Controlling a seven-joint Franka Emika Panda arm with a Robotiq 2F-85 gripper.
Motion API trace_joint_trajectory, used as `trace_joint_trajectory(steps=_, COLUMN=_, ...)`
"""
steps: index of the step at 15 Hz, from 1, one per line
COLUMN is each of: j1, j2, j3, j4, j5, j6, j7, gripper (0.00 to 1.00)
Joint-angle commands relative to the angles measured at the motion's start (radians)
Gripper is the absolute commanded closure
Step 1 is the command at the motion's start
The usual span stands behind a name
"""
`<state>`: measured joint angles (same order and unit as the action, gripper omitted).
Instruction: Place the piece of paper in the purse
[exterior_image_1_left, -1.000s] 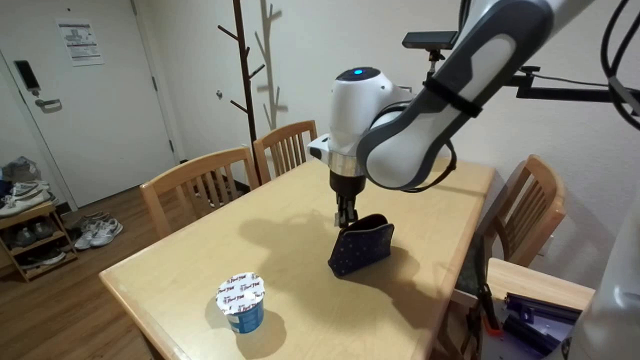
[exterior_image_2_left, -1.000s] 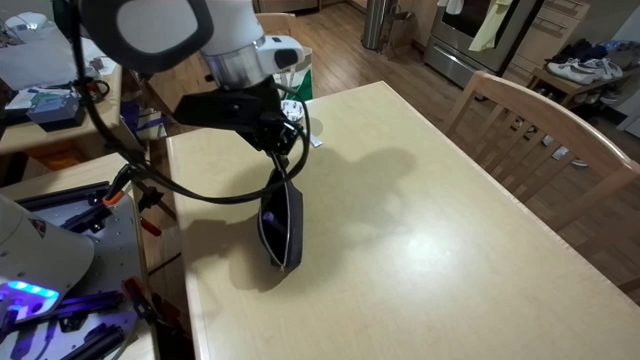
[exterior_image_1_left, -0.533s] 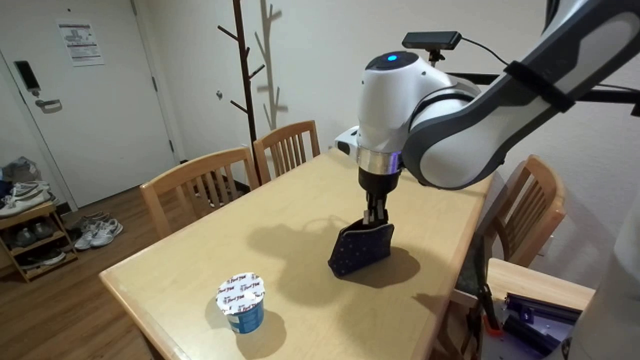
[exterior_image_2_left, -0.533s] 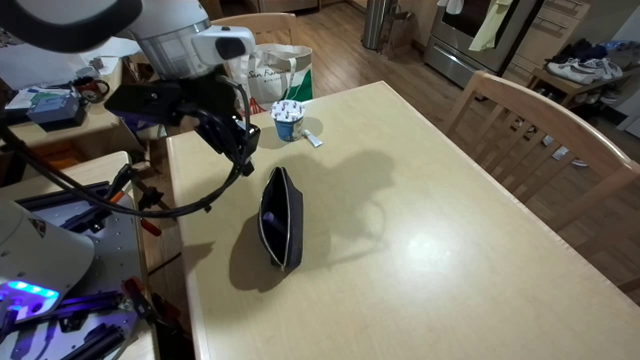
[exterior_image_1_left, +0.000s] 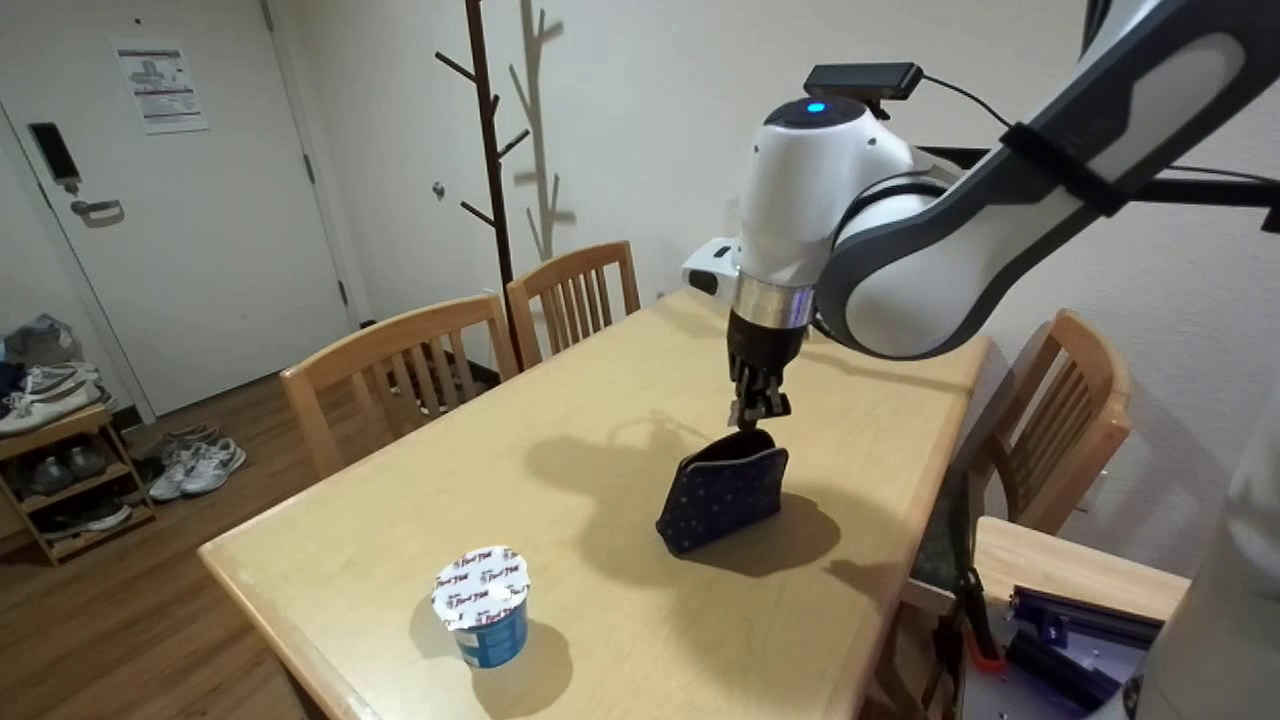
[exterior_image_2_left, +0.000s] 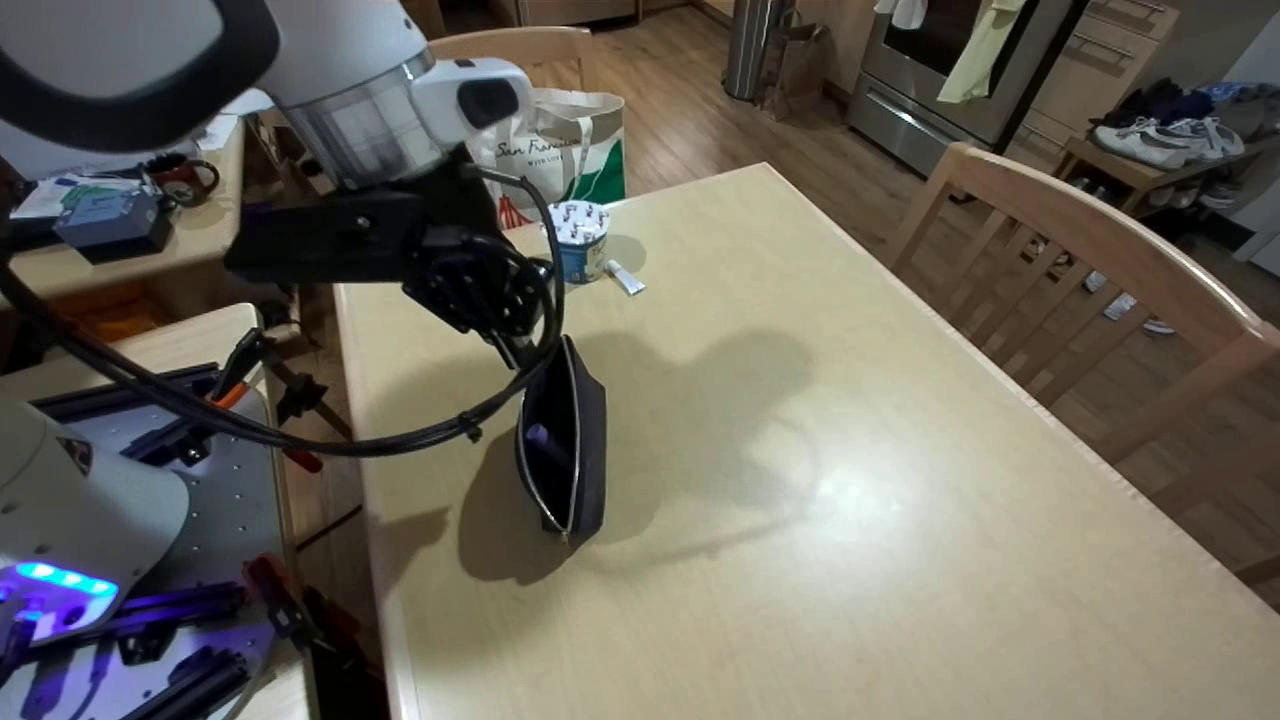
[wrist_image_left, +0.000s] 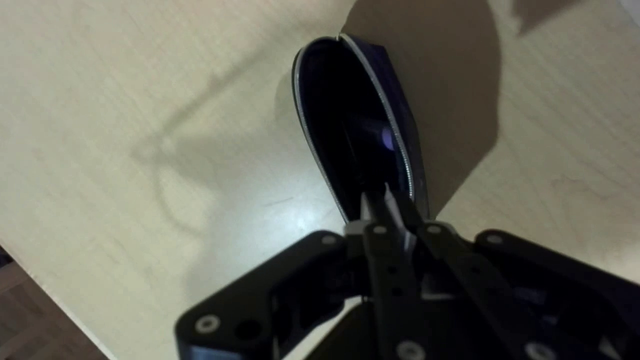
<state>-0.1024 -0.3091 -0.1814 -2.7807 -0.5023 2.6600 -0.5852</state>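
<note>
The navy-black purse (exterior_image_1_left: 725, 500) stands upright on the table, unzipped. Its open mouth shows in an exterior view (exterior_image_2_left: 560, 480) and in the wrist view (wrist_image_left: 397, 100). A small purple item (wrist_image_left: 387, 139) lies inside. My gripper (exterior_image_1_left: 747, 415) points down just above one end of the purse's mouth, also seen in an exterior view (exterior_image_2_left: 517, 355). In the wrist view its fingers (wrist_image_left: 389, 196) are close together over the opening. A thin pale strip with a pointed tip, which looks like the piece of paper (wrist_image_left: 392, 207), sits between them, mostly covered.
A white-and-blue cup (exterior_image_1_left: 490, 635) stands near the table's end. A small white elongated item (exterior_image_2_left: 627, 278) lies beside it in an exterior view. Wooden chairs (exterior_image_1_left: 400, 370) line the table's long side. A black cable (exterior_image_2_left: 330, 447) hangs from the arm near the purse.
My gripper first moved across the purse toward the robot's base side, then rose slightly and shifted a little back over the purse's end. The purse and cup stayed put.
</note>
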Motion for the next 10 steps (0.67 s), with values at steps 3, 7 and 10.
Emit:
trace_joint_trajectory(steps=3, j1=0.112, j2=0.092, j3=-0.177, j4=0.000, j5=0.222, j6=0.126, j7=-0.401, gripper=0.95)
trace_joint_trajectory(steps=7, j1=0.171, j2=0.121, j3=-0.229, j4=0.000, j5=0.457, j6=0.132, j7=-0.683, gripper=0.95)
trace_joint_trajectory(steps=10, j1=0.173, j2=0.133, j3=-0.222, j4=0.000, j5=0.588, j6=0.115, j7=-0.826, gripper=0.95)
